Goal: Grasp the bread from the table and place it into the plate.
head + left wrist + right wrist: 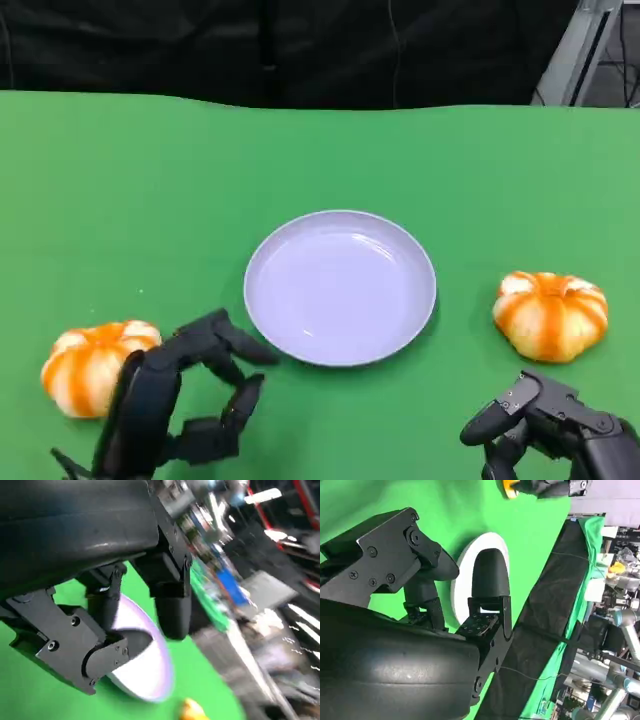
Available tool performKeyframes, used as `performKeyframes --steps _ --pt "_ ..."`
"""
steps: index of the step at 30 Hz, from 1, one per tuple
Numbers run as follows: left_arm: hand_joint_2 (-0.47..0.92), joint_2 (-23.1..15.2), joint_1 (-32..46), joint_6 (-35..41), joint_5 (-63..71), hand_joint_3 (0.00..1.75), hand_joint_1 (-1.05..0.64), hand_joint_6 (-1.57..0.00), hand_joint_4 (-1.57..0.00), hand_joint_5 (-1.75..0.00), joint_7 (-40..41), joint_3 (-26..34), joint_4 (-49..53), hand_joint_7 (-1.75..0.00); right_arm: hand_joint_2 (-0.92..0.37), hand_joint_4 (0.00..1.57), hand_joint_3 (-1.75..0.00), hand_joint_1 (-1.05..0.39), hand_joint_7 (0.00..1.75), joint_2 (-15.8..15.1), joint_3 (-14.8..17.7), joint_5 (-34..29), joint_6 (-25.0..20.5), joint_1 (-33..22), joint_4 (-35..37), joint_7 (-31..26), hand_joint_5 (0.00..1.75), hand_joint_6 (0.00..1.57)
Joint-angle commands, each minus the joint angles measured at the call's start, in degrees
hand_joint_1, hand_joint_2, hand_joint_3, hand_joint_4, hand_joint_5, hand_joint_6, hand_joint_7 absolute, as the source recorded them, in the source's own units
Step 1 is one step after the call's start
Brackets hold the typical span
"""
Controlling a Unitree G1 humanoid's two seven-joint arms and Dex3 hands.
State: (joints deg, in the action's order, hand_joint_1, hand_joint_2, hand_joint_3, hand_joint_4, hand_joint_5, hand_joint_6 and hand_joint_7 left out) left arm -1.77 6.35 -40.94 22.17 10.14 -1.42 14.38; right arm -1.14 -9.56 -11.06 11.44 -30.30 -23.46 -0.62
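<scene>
Two orange-and-white, pumpkin-shaped breads lie on the green table. One bread is at the left, the other bread at the right. An empty pale lilac plate sits between them. My left hand hovers just right of the left bread, fingers nearly closed and holding nothing, its fingertips near the plate's near-left rim. My right hand is low at the front right, in front of the right bread and apart from it, with nothing in it. The left wrist view shows the plate past the fingers.
The green table ends at a black curtain behind. A metal frame stands at the back right. The right wrist view shows the plate beyond my fingers, and the left bread further off.
</scene>
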Motion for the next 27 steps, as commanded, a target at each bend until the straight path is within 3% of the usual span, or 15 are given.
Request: performKeyframes --steps 1,3,7,8,9,10,13,17,19,27 --pt "0.9 -3.31 -0.82 4.08 8.46 0.19 -0.33 -0.6 -0.3 -0.74 5.5 0.68 -2.02 -0.11 -0.48 0.66 -1.16 0.0 1.28 -0.06 0.11 -0.15 0.5 -0.22 -0.1 -0.68 1.62 0.75" --pt "0.92 -5.09 -1.02 6.29 12.42 0.13 -0.44 -0.48 -0.13 -0.67 7.15 0.45 -2.76 -0.03 -0.47 0.67 -1.19 0.0 1.28 -0.02 -0.04 -0.84 0.5 -0.3 -0.23 -1.01 1.61 0.75" --pt "0.92 -5.95 -0.97 7.63 13.08 0.11 -0.47 -0.45 -0.08 -0.66 8.67 -0.73 -3.15 -0.01 -0.46 0.67 -1.21 0.0 1.28 -0.07 -0.11 -1.02 0.54 -0.29 -0.22 -1.19 1.61 0.75" --pt "0.92 -7.17 -0.79 12.51 17.18 0.11 -0.47 -0.45 -0.08 -0.66 7.93 -0.87 -5.13 -0.01 -0.46 0.67 -1.21 0.0 1.28 0.04 -0.3 -1.11 0.42 -0.42 -0.42 -1.24 1.61 0.75" --pt "0.92 -8.08 -0.62 16.36 20.3 0.12 -0.51 -0.3 -0.03 -0.44 7.37 -1.03 -6.72 -0.02 -0.46 0.66 -1.21 0.01 1.28 0.12 -0.44 -1.17 0.33 -0.52 -0.58 -1.28 1.61 0.75" --pt "0.92 -8.7 -0.45 19.29 22.45 0.12 -0.53 -0.25 -0.02 -0.35 7.01 -1.28 -8.0 -0.02 -0.47 0.66 -1.2 0.01 1.28 0.17 -0.55 -1.21 0.27 -0.58 -0.68 -1.31 1.61 0.74" --pt "0.92 -9.63 -0.12 26.43 26.66 0.11 -0.54 -0.2 0.0 -0.22 6.29 -2.55 -10.84 -0.02 -0.48 0.66 -1.2 0.02 1.28 0.44 -0.78 -1.08 0.11 -0.73 -0.94 -1.39 1.62 0.74" --pt "0.92 -11.18 -0.36 32.61 28.76 0.11 -0.54 -0.2 0.0 -0.19 4.36 -4.43 -12.52 -0.02 -0.48 0.65 -1.19 0.02 1.29 0.51 -0.99 -1.15 0.19 -0.76 -0.91 -1.36 1.63 0.73" --pt "0.92 -12.6 -1.16 38.23 32.1 0.13 -0.58 -0.11 0.0 -0.04 0.99 -5.34 -13.2 -0.02 -0.49 0.65 -1.19 0.02 1.29 0.64 -1.3 -1.19 0.17 -0.76 -0.85 -1.35 1.63 0.73" --pt "0.92 -14.81 -2.53 46.71 34.46 0.13 -0.62 -0.06 0.0 0.0 -2.5 -8.36 -14.56 -0.01 -0.5 0.63 -1.17 0.0 1.31 0.83 -1.84 -1.31 -0.21 -0.56 -0.86 -1.56 1.66 0.71"
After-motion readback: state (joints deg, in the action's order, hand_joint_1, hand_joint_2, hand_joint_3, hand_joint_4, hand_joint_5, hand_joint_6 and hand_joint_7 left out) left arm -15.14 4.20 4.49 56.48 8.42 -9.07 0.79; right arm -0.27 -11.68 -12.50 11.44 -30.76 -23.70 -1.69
